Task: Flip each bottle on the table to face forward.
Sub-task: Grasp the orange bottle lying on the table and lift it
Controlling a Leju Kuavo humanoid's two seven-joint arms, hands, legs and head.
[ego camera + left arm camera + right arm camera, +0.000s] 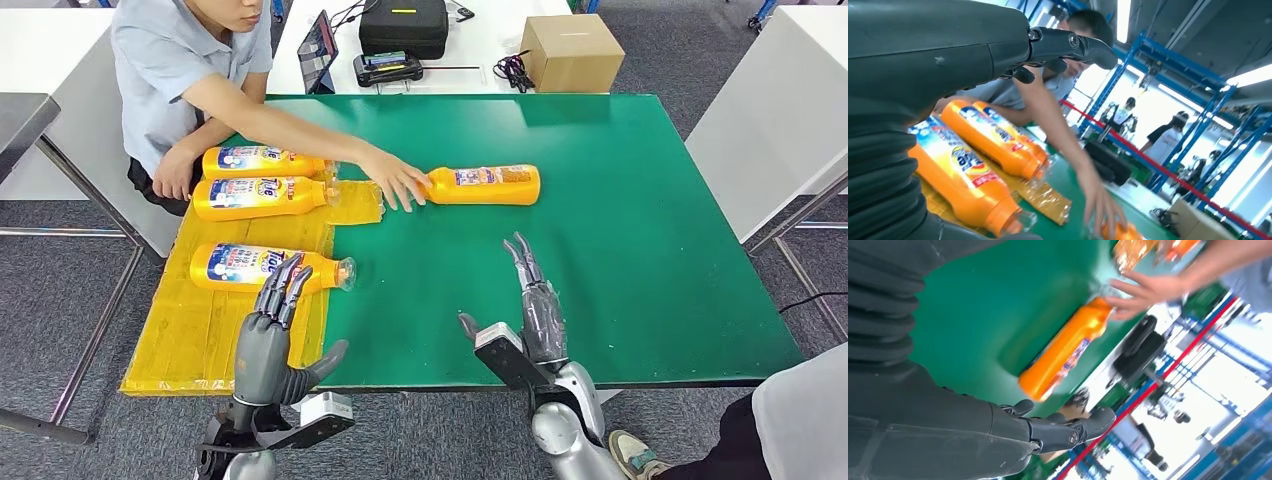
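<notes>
Both the left hand point(268, 335) and right hand point(535, 305) hover unclenched, holding nothing; a person's hand point(396, 183) seemingly touches the lone bottle point(485, 185) on the desk point(620, 250).

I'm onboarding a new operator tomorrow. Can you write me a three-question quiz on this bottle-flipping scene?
1. How many orange bottles lie on the yellow mat?
2. True or false: the right hand grips a bottle.
3. What touches the lone bottle on the green table? A) left hand B) person's hand C) nothing

Key: 1. Three. 2. False; it hovers with fingers apart, holding nothing. 3. B, at the cap end.
</notes>
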